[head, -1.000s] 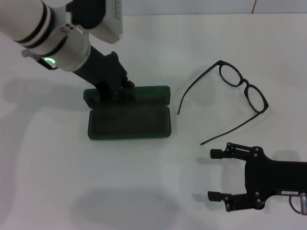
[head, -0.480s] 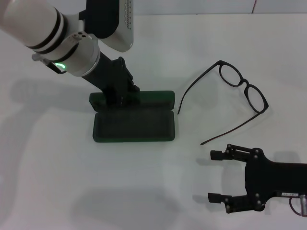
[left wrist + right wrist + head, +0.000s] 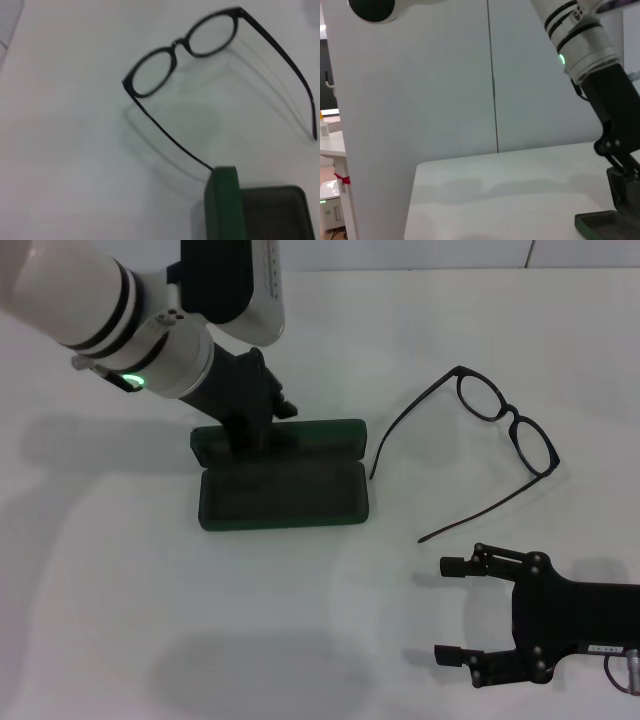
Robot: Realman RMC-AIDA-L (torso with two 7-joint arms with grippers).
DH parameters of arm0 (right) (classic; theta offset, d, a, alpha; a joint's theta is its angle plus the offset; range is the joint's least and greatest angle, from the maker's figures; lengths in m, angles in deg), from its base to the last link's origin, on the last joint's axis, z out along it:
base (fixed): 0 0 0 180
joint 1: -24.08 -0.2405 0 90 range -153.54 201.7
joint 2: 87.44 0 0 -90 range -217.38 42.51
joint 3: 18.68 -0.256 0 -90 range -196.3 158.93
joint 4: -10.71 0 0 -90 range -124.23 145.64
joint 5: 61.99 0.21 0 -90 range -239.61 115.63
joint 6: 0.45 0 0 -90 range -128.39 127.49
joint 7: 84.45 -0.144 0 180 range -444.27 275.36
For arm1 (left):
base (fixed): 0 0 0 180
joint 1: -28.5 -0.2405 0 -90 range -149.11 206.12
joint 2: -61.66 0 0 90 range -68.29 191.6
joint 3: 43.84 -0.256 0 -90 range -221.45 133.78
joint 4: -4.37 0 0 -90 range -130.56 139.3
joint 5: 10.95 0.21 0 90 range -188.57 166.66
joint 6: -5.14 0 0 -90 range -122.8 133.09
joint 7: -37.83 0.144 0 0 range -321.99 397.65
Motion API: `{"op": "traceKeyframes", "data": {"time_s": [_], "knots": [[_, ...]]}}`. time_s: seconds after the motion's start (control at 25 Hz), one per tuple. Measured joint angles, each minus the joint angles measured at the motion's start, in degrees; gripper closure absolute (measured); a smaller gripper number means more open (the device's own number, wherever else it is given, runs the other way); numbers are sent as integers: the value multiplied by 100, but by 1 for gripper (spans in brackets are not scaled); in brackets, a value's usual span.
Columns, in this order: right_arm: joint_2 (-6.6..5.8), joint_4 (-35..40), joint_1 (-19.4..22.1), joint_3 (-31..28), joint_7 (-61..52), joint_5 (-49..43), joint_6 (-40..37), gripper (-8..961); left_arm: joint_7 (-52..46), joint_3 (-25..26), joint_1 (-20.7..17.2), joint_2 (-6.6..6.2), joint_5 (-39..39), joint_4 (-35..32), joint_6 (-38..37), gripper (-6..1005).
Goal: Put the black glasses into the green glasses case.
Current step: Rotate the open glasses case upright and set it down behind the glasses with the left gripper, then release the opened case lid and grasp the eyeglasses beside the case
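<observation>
1. Head view: the green glasses case (image 3: 283, 478) lies open on the white tabletop (image 3: 300, 620), a dark green hard shell with rounded corners and a dull grey-green lining; its tray faces up and its lid stands along the far edge
2. Head view: the black glasses (image 3: 478, 445) lie unfolded on the tabletop to the right of the case and apart from it, thin black rims around two oval clear lenses, both slim temple arms spread; the tip of the nearer temple ends just beside the case's right end
3. Head view: the left gripper (image 3: 252, 425) reaches down onto the case's lid near its left part; the jaws are clamped on the lid
4. Head view: the right gripper (image 3: 452, 609) rests low at the near right, well apart from the glasses, its jaws spread wide with nothing between them; the arm behind it is cut off by the picture's edge
5. Left wrist view: the glasses show whole, with one temple running to the case's green rim (image 3: 223, 202); only a corner of the case is in view
6. Right wrist view: the left arm comes down onto a case corner (image 3: 607, 225); the glasses are out of view
</observation>
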Motion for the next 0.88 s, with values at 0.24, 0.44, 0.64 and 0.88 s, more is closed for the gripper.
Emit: {"op": "traceKeyframes", "data": {"time_s": [0.24,0.44,0.64,0.88], "knots": [[0,0,-1,-2,0,0,-42,91,-218,18,-33,-5,-152,-47,29,701],[0,0,-2,-22,-13,-1,-50,92,-524,408,-63,-27,-508,-18,-306,424],[-8,0,-10,-32,-58,-1,-52,92,-441,1189,-343,-51,-1542,228,-560,311],[-20,0,-11,-51,-66,10,-51,92,302,2368,-723,-204,-3313,1506,-952,302]]}}
